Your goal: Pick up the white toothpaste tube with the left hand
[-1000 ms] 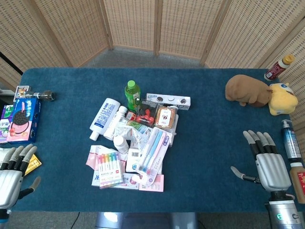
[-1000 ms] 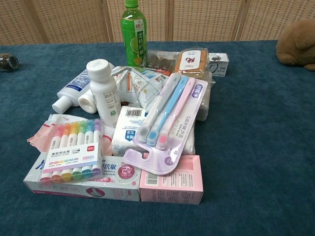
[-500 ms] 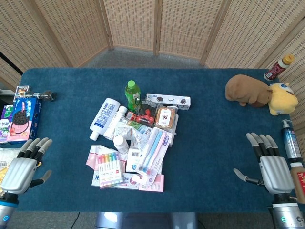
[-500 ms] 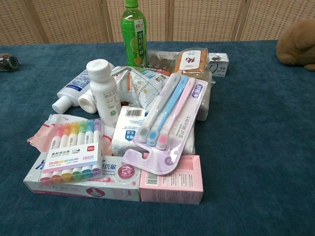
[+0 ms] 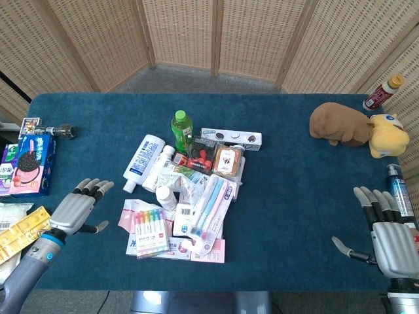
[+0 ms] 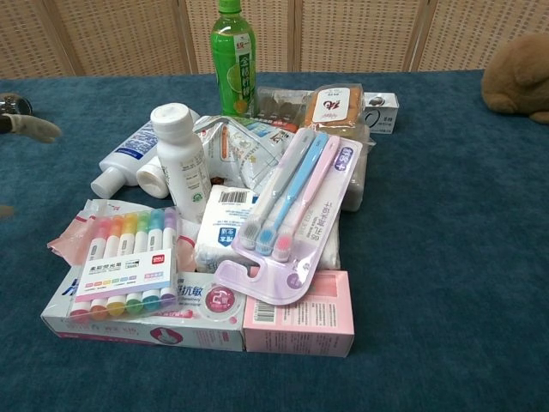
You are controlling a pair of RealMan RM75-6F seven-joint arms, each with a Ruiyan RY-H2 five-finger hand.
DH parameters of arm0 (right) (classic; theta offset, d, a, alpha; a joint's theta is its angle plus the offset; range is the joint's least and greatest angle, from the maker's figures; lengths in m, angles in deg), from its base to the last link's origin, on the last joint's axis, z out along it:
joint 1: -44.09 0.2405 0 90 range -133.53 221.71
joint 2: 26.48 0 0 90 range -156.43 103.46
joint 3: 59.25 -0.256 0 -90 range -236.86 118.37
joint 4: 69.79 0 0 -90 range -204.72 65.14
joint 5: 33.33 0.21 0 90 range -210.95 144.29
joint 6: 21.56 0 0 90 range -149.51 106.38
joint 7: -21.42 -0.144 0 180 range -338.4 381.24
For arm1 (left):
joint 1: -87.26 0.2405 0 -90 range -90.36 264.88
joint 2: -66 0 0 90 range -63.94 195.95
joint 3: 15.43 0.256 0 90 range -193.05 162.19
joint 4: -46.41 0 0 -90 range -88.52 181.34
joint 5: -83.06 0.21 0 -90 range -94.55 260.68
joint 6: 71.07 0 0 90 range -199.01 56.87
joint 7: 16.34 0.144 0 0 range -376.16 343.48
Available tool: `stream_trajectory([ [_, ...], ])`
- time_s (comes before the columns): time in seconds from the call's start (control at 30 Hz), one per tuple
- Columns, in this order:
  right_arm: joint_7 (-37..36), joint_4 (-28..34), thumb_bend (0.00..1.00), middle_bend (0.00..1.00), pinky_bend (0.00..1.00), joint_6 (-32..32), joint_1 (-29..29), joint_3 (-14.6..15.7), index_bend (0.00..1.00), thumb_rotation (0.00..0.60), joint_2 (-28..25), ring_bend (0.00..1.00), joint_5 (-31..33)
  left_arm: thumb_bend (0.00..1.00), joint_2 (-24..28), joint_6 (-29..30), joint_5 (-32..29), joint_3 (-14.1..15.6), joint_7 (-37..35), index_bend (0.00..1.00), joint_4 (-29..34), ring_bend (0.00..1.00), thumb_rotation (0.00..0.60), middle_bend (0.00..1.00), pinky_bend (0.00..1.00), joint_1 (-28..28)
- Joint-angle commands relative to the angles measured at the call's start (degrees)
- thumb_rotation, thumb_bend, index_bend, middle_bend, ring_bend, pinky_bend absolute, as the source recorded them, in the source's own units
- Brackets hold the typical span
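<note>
The white toothpaste tube [image 5: 143, 160] with blue print lies slanted at the left edge of the pile, cap toward the front; in the chest view the tube [image 6: 129, 153] lies behind a white bottle [image 6: 180, 159]. My left hand [image 5: 77, 209] hovers over the cloth to the tube's left and nearer the front, apart from it, fingers spread and holding nothing. Only a blurred fingertip [image 6: 33, 128] of it shows at the chest view's left edge. My right hand [image 5: 387, 234] is open and empty at the table's front right.
The pile holds a green bottle [image 5: 181, 128], a highlighter pack [image 5: 149, 232], a toothbrush pack [image 5: 211, 209] and boxes. A cookie box [image 5: 29, 163] and gold packet [image 5: 23, 226] lie at the left edge. Plush toys [image 5: 357, 127] and bottles [image 5: 399, 193] stand on the right.
My left hand has come down from the front-left corner and moved forward and right toward the pile, fingers spreading. The right hand has drifted slightly right and back toward the front edge.
</note>
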Motion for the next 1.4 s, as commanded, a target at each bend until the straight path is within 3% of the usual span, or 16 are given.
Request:
stream_trajectory([
  [0.03, 0.09, 0.33, 0.22, 0.00, 0.00, -0.54, -0.44, 0.09, 0.00, 0.381, -0.43, 0.00, -0.44, 0.34, -2.08, -2.67, -1.62, -0.40, -0.17, 0.00, -1.60, 0.00, 0.487, 0.11, 0.00, -2.44],
  [0.7, -0.98, 0.76, 0.22, 0.00, 0.00, -3.22, -2.94, 0.35, 0.00, 0.384, -1.62, 0.00, -2.48, 0.34, -7.58, -9.46, -8.83, 1.59, -0.08, 0.00, -8.01, 0.00, 0.493, 0.15, 0.00, -9.96],
  [1.03, -2.35, 1.47, 0.22, 0.00, 0.00, -3.77, -4.01, 1.11, 0.00, 0.384, -2.23, 0.00, -4.27, 0.34, -7.27, -9.81, -14.68, 1.22, -1.58, 0.00, -11.81, 0.00, 0.488, 0.14, 0.00, -11.62],
  [1.27, -3.26, 1.67, 0.22, 0.00, 0.00, -4.40, -4.99, 1.68, 0.00, 0.386, -2.79, 0.00, -5.04, 0.34, -4.54, -7.59, -16.28, -0.45, -7.33, 0.00, -13.81, 0.00, 0.488, 0.13, 0.00, -10.09],
  [1.4, -4.23, 1.35, 0.22, 0.00, 0.00, -4.22, -5.14, 1.78, 0.00, 0.382, -2.87, 0.00, -5.14, 0.34, -1.14, -6.07, -11.09, -1.85, -17.04, 0.00, -10.79, 0.00, 0.492, 0.12, 0.00, -7.19],
])
